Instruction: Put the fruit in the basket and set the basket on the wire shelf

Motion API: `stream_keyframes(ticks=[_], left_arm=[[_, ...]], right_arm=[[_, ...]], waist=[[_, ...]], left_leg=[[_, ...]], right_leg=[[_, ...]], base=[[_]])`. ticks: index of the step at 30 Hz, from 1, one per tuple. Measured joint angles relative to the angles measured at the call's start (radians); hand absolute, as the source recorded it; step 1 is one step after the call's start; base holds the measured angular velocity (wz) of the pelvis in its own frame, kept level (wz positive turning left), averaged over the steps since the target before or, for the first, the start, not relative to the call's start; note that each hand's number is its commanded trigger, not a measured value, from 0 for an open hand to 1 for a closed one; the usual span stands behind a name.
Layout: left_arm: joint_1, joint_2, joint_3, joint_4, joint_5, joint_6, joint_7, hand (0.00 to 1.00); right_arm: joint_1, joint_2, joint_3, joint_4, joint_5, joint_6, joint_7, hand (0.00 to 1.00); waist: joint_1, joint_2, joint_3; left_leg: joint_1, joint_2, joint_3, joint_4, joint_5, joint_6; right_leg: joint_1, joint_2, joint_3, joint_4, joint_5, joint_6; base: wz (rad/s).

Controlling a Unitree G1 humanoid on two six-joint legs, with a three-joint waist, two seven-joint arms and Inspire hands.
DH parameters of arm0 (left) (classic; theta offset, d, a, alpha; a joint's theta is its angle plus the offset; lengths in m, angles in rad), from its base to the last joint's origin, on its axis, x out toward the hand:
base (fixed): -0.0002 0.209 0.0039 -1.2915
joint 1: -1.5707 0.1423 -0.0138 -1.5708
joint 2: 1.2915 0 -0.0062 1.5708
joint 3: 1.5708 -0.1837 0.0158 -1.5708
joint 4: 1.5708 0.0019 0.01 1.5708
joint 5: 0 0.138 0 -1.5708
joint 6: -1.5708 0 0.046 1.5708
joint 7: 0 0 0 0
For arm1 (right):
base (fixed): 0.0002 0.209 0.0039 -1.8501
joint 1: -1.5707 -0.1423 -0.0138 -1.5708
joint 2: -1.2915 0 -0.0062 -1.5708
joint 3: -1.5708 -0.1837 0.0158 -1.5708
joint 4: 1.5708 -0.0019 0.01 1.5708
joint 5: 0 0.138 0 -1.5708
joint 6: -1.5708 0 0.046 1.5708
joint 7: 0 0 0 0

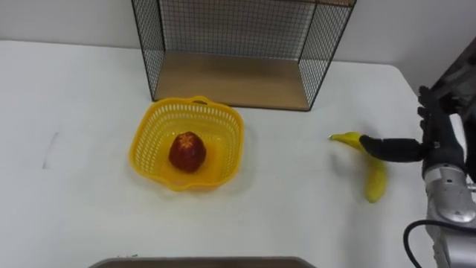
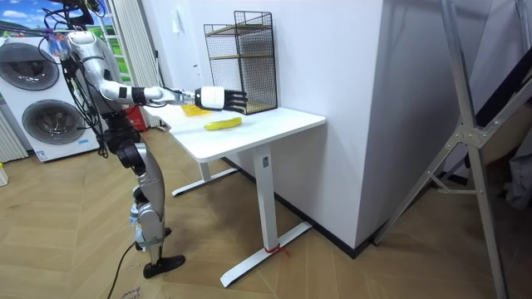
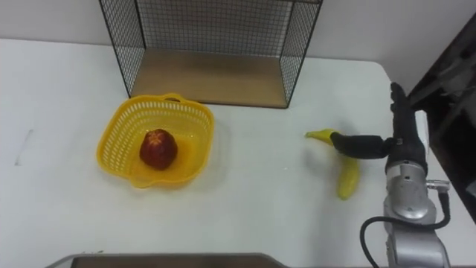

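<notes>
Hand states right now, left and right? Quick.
Right hand: open, thumb stretched over the curved yellow banana, holding nothing.
Left hand: cannot be told.

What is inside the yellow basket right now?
One red fruit sits near the middle of the yellow basket. The basket floor beneath it is covered. The banana lies outside on the table, by the right hand.

White desk (image 2: 287,124) on wood floor (image 2: 349,274), white wall (image 2: 332,58), 2 washers (image 2: 48,124) in bkgd.

Bright, even, diffuse light; white table (image 1: 74,186) mildly washed out; soft faint shadow beneath basket (image 1: 149,141).
</notes>
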Motion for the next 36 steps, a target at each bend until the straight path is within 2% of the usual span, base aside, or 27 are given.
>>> stream_keyframes(ticks=[4, 9, 12, 14, 15, 16, 17, 28, 36], left_arm=[[0.006, 0.001, 0.0, -0.004, -0.001, 0.018, -0.016, 0.0], [0.007, 0.006, 0.0, -0.004, -0.002, 0.021, -0.016, 0.0], [0.004, 0.008, -0.001, -0.004, -0.002, 0.028, -0.017, 0.0], [0.0, 0.008, -0.002, -0.004, -0.002, 0.03, -0.016, 0.0], [-0.003, 0.009, -0.002, -0.004, -0.002, 0.03, -0.016, 0.0], [-0.006, 0.009, -0.002, -0.004, -0.002, 0.03, -0.016, 0.0], [-0.008, 0.009, -0.002, -0.004, -0.002, 0.031, -0.015, 0.0], [-0.011, 0.028, 0.001, -0.012, -0.001, 0.033, -0.015, 0.0], [-0.029, 0.029, -0.002, -0.013, 0.0, 0.033, 0.03, 0.0]], right_arm=[[-0.013, -0.016, 0.031, 0.101, -0.01, 0.028, 0.073, 0.0], [-0.046, -0.037, 0.042, 0.189, -0.068, 0.01, 0.137, 0.0], [-0.049, -0.037, 0.042, 0.236, -0.113, -0.007, 0.155, 0.0], [-0.05, -0.039, 0.04, 0.259, -0.131, -0.014, 0.158, 0.0], [-0.052, -0.04, 0.036, 0.274, -0.14, -0.022, 0.159, 0.44], [-0.052, -0.041, 0.036, 0.283, -0.146, -0.026, 0.159, 0.75], [-0.051, -0.041, 0.034, 0.306, -0.15, -0.037, 0.158, 1.0], [-0.06, -0.057, 0.004, 0.349, -0.175, -0.043, 0.129, 1.0], [-0.056, -0.066, 0.002, 0.347, -0.264, -0.046, 0.084, 1.0]], waist=[[0.0, 0.005, -0.0026], [-0.001, 0.006, -0.0081], [-0.006, 0.0, -0.0124], [-0.008, 0.0, -0.0124], [-0.008, 0.0, -0.0123], [-0.007, 0.0, -0.0123], [-0.007, 0.0, -0.0123], [0.005, -0.007, -0.0133], [0.008, -0.006, -0.0135]], left_leg=[[-0.002, 0.0, -0.003, 0.005, 0.0, 0.0], [-0.001, 0.0, -0.011, 0.011, 0.0, 0.0], [-0.001, -0.001, -0.033, 0.021, -0.002, -0.002], [-0.001, 0.0, -0.046, 0.03, -0.006, -0.003], [-0.001, 0.0, -0.051, 0.03, -0.007, -0.004], [0.0, 0.0, -0.053, 0.031, -0.007, -0.004], [0.003, 0.0, -0.057, 0.033, -0.007, -0.004], [0.014, 0.0, -0.066, 0.042, -0.008, -0.005], [0.016, 0.001, -0.075, 0.042, -0.012, -0.008]], right_leg=[[0.0, -0.001, -0.004, 0.001, 0.0, 0.0], [0.013, -0.001, -0.008, 0.0, 0.0, 0.0], [0.03, -0.001, -0.03, -0.016, 0.001, -0.002], [0.039, 0.0, -0.04, -0.016, 0.001, -0.002], [0.045, 0.001, -0.047, -0.017, 0.001, -0.002], [0.048, 0.001, -0.049, -0.018, 0.001, -0.002], [0.054, 0.0, -0.053, -0.022, 0.002, -0.003], [0.079, 0.004, -0.058, -0.048, 0.003, -0.004], [0.088, 0.007, -0.062, -0.049, 0.003, -0.004]], base=[[0.03], [0.03], [0.2], [0.18], [0.12], [0.13], [0.11], [0.02], [0.02]])
